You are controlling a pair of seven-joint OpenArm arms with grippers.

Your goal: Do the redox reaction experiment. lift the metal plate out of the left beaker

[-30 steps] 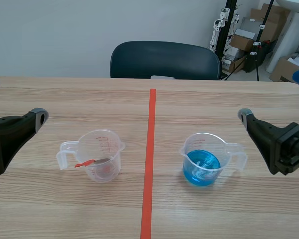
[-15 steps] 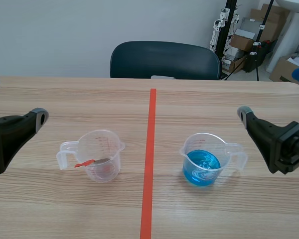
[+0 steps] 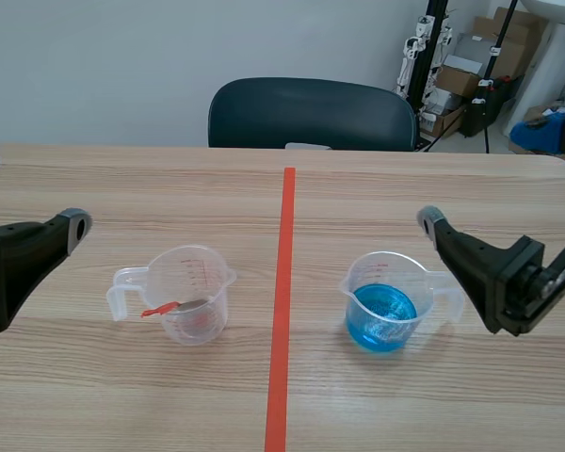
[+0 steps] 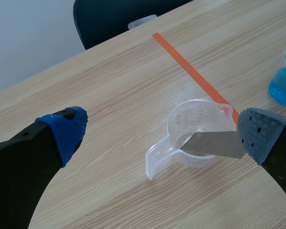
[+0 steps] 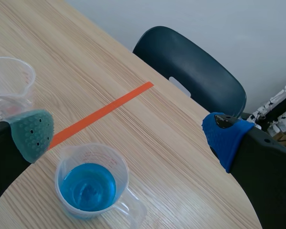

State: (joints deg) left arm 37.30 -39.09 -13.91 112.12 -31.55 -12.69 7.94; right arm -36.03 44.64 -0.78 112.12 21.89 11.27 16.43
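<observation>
The left beaker (image 3: 185, 293) is clear plastic with its handle turned left. A thin metal plate (image 3: 190, 305) with a red tip leans inside it. In the left wrist view the beaker (image 4: 196, 119) and the grey plate (image 4: 213, 144) lie ahead of my open left gripper (image 4: 159, 131), close to one finger. In the scene view my left gripper (image 3: 28, 193) hangs open to the left of the beaker, apart from it. My right gripper (image 3: 490, 174) is open, beside the right beaker (image 3: 386, 299) of blue liquid.
An orange-red tape line (image 3: 282, 311) runs down the table's middle between the two beakers. A dark chair (image 3: 311, 113) stands behind the far edge. In the right wrist view the blue beaker (image 5: 93, 185) sits under the open gripper (image 5: 128, 134).
My right arm has shifted left, closer to the blue beaker's handle, with its blue fingertip now higher at the far right. Left arm and both beakers are unchanged.
</observation>
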